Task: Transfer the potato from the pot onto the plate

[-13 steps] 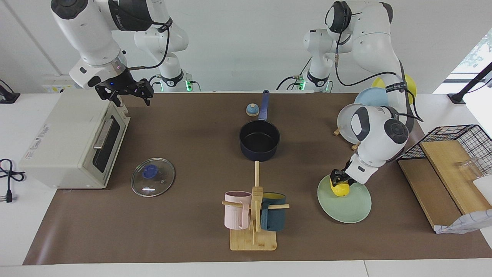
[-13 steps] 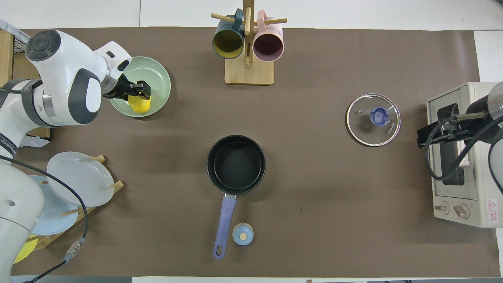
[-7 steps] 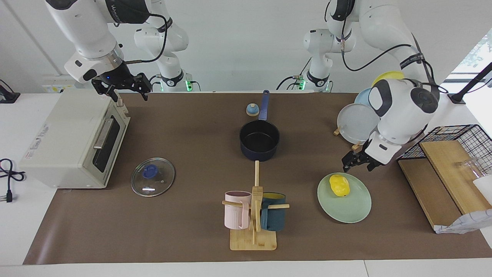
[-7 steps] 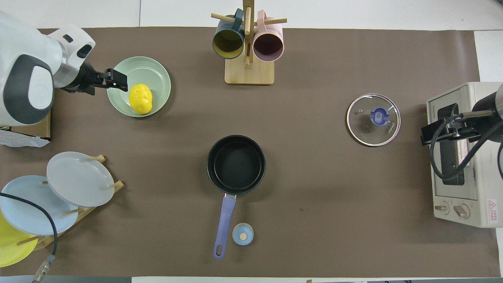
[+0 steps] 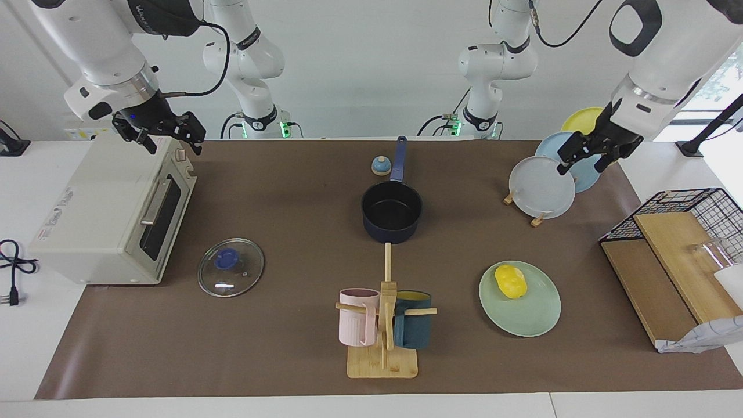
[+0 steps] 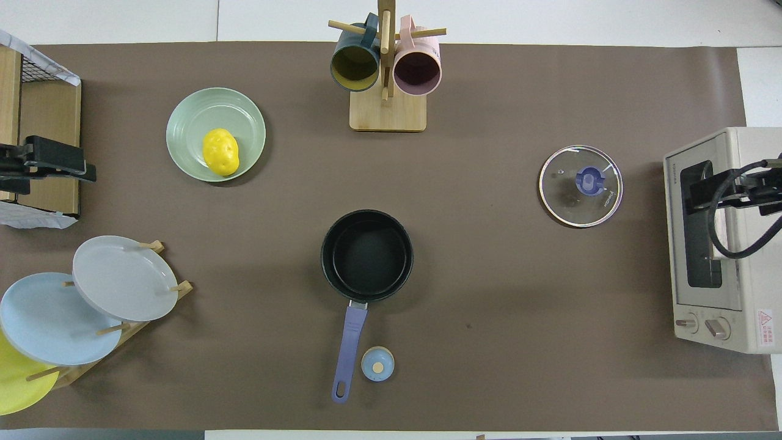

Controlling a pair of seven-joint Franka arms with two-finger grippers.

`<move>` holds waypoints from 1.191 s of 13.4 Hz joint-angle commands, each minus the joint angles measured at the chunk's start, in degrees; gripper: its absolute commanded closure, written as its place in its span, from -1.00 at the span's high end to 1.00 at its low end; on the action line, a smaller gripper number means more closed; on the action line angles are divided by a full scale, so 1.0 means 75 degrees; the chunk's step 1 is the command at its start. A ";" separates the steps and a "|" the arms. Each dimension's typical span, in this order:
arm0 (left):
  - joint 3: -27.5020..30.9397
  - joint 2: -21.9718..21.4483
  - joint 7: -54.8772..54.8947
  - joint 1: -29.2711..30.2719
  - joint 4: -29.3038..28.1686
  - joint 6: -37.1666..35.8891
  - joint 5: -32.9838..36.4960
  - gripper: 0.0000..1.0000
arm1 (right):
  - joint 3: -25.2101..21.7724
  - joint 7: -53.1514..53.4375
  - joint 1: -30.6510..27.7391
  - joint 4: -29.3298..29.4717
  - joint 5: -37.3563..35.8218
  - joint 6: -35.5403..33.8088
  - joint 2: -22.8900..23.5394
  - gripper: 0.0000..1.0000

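Toaster oven (image 5: 110,212), a cream metal box at the right arm's end of the table, has the right gripper (image 5: 158,126) hanging over its top corner with fingers spread and nothing in them; that arm waits. At the other end, beside the rack of grey, blue and yellow plates (image 5: 543,187), the left gripper (image 5: 589,152) now hangs high with its fingers released and bare, whereas a second ago it was down on the pale mint-green round plate (image 5: 531,316) with its fingers around the small bright yellow lumpy potato (image 5: 511,281). The arm has since lifted and swung back towards the wooden box. The dark navy saucepan (image 5: 392,212) with the long blue handle stands empty mid-table, nearer to the robots than the wooden mug stand (image 5: 383,325). The glass lid (image 5: 230,267) lies in front of the oven. The potato rests alone on the green plate, on the part of it nearer the robots, touched by nothing. By my reading the transfer is complete, and only the left arm's return to rest remains.
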 commanded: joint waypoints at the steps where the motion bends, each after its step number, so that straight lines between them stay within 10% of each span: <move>1: -0.0059 -0.0395 -0.0058 0.0017 -0.0367 -0.0311 0.0228 1.00 | 0.0059 -0.0010 -0.0058 0.0118 0.0180 0.0007 0.0036 1.00; 16: -0.0117 -0.0079 0.0247 -0.0218 -0.0064 -0.0405 0.0850 1.00 | 0.0071 -0.0304 0.0071 -0.0069 0.0157 0.0394 -0.0116 1.00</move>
